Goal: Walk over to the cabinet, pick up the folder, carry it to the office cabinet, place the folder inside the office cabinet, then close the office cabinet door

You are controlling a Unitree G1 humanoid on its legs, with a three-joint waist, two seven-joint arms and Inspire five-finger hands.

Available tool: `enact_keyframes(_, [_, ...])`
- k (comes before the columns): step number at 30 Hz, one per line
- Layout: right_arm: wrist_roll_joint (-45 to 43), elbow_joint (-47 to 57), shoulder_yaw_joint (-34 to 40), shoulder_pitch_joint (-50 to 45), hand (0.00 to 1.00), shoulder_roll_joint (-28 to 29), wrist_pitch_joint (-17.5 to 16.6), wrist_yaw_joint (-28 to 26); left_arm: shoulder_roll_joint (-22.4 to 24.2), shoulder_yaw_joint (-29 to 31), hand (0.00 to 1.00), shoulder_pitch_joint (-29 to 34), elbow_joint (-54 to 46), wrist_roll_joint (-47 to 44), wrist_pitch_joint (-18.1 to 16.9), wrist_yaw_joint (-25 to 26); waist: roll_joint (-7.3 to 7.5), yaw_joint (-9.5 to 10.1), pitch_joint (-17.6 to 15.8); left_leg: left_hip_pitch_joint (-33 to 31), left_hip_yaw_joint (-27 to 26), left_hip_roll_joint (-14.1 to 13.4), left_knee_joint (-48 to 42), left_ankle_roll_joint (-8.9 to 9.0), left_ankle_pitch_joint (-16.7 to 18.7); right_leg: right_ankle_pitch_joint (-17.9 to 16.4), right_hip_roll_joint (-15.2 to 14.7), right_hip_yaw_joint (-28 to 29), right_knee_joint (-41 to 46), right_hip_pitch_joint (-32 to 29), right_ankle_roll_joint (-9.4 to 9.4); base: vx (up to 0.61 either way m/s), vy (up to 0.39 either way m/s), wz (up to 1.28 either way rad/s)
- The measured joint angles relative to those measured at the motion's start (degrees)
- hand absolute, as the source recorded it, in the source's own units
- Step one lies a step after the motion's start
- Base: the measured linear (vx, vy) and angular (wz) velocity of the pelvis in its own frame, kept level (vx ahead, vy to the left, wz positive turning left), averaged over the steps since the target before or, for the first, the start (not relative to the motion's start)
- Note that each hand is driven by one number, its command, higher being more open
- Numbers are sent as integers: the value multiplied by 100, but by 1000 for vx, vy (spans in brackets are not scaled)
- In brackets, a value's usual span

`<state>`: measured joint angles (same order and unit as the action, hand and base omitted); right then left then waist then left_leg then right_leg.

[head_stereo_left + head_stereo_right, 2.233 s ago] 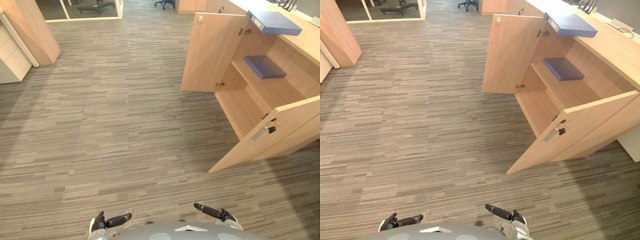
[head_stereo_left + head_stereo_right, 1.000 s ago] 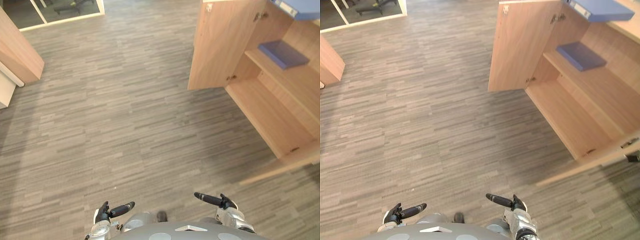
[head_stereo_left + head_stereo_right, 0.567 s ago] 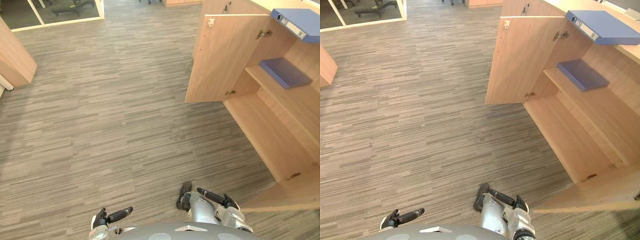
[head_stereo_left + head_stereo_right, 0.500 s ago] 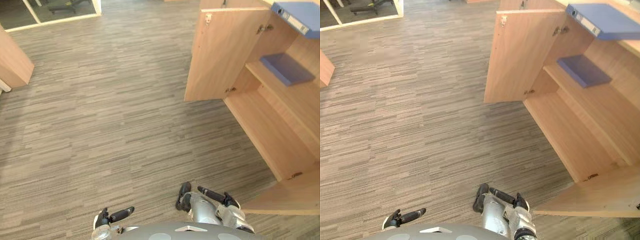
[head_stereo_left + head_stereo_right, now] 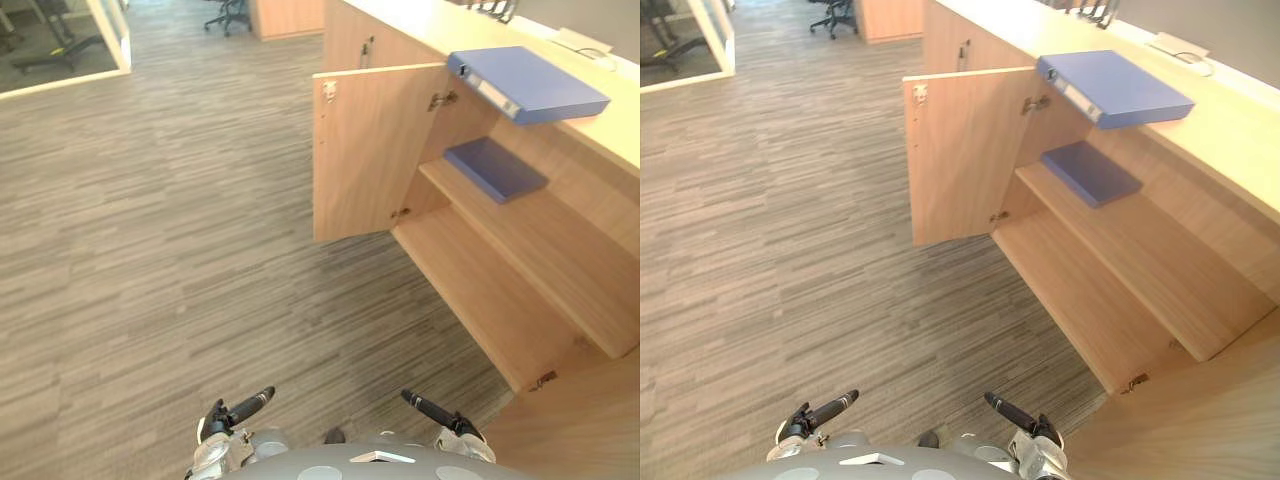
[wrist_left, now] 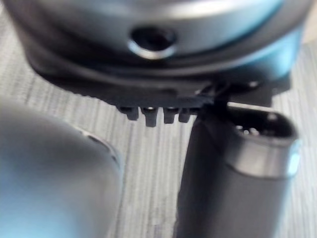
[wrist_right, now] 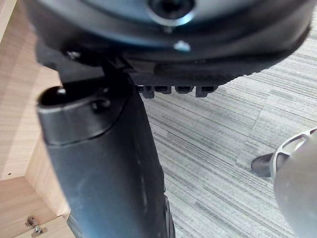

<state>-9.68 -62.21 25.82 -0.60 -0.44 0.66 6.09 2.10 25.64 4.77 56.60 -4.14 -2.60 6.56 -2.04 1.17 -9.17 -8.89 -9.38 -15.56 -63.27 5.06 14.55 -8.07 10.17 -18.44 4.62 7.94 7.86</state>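
A blue folder (image 5: 525,82) lies flat on the light wood cabinet top (image 5: 620,135), its spine towards me. A second, darker blue folder (image 5: 495,168) lies on the shelf (image 5: 1150,250) inside the open office cabinet. The far door (image 5: 375,150) stands swung wide open. My left hand (image 5: 235,412) and right hand (image 5: 435,412) hang low at the view's bottom edge, the right one close to the cabinet. Their fingers are straight and hold nothing. In the wrist views each hand, left (image 6: 148,79) and right (image 7: 163,54), shows above grey carpet.
The near cabinet door (image 5: 580,425) juts out at the lower right, close to my right hand. Grey striped carpet (image 5: 150,250) spreads to the left. An office chair (image 5: 230,12) and a glass partition (image 5: 110,35) stand far back. A white object (image 5: 580,42) lies on the counter.
The camera has turned and come nearer to the cabinet, so the folder on top and the shelf show more fully. Both hands stay low and empty.
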Motion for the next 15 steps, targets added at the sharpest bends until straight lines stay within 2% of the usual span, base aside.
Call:
enact_keyframes(1, [7, -28, -13, 34, 100, -23, 10, 8, 6, 7, 100, -5, -57, -25, -1, 30, -14, 49, -13, -135, 51, 52, 281, -24, 120, 8, -11, 160, -24, 90, -4, 191, 37, -124])
enact_keyframes(2, [9, -93, -28, 131, 100, -45, 14, 51, 22, 6, 100, 20, -99, -24, -10, 83, -26, 137, -33, -307, 265, 221, 1073, -58, 294, 9, -59, 480, -77, 234, -8, 201, 103, -144])
enact_keyframes(3, [8, -86, -91, 178, 100, -31, 8, 62, 36, 18, 100, 39, -92, -22, -4, 99, -24, 196, -35, -361, 688, 432, 2130, -30, 338, -12, -127, 797, -118, 310, -45, 193, 142, -141])
enact_keyframes(4, [9, -70, -160, 193, 100, -18, 5, 63, 40, 34, 100, 34, -97, -24, -4, 108, -25, 204, -35, -383, 966, 516, 2648, -12, 315, -31, -153, 944, -144, 352, -77, 195, 199, -129])
enact_keyframes(5, [13, -36, -264, 205, 100, -4, 4, 59, 62, 120, 100, 35, -96, -24, 2, 115, -29, 203, -33, -413, 1520, 648, 3475, 11, 214, -101, -206, 1199, -169, 428, -193, 222, 240, -103])
enact_keyframes(6, [14, -9, -338, 193, 100, -5, 3, 59, 76, 150, 100, 37, -94, -23, 2, 127, -42, 196, -23, -435, 1845, 722, 3893, 35, 83, -152, -250, 1358, -166, 468, -276, 298, 316, -109])
enact_keyframes(7, [15, 4, -354, 179, 100, -15, 3, 68, 87, 144, 100, 43, -80, -23, 5, 148, -82, 177, 8, -444, 2143, 780, 4221, 34, -141, -202, -303, 1568, -157, 515, -359, 275, 288, -88])
enact_keyframes(8, [19, 26, -351, 138, 100, -26, -1, 58, 91, 131, 100, 53, -50, -22, 9, 151, -109, 181, 47, -427, 2202, 821, 4302, 37, -374, -251, -362, 1704, -148, 536, -443, 311, 322, -92])
enact_keyframes(9, [19, 27, -340, 114, 100, -23, -2, 56, 82, 128, 100, 99, 6, -22, 10, 151, -105, 194, 83, -308, 2157, 874, 4376, 81, -725, -317, -471, 1871, -98, 542, -556, 353, 328, -97])
enact_keyframes(10, [21, 48, -330, 108, 100, 25, -2, 57, 20, 129, 100, 103, 37, -16, 14, 141, -69, 195, 131, -168, 1911, 945, 4475, 283, -1012, -457, -683, 2035, 78, 506, -791, 371, 325, -86])
enact_keyframes(11, [22, 57, -319, 91, 100, 41, -2, 54, -30, 108, 100, 106, 53, 12, 10, 139, 6, 179, 165, -134, 1770, 1019, 4515, 212, -1016, -515, -821, 2083, 216, 402, -894, 365, 308, -91])
enact_keyframes(12, [25, 65, -235, 45, 100, 83, 2, 41, -89, 65, 100, 105, 132, 25, -1, 138, 92, 196, 223, -46, 1454, 1118, 4617, 91, -966, -597, -1036, 2170, 543, 169, -1077, 333, 305, -97])
enact_keyframes(13, [40, 66, -133, 42, 100, 124, 4, -25, -118, 58, 100, 105, 156, 29, 3, 125, 129, 275, 244, 125, 1117, 1193, 4722, -36, -910, -655, -1245, 2184, 837, 10, -1230, 297, 294, -110])
enact_keyframes(15, [50, 69, -38, 43, 100, 126, 14, -73, -145, -20, 100, 143, 252, 46, 6, 94, 118, 360, 245, 465, 685, 1346, 4850, -201, -823, -704, -1539, 2064, 1343, -175, -1328, 203, 276, -110])
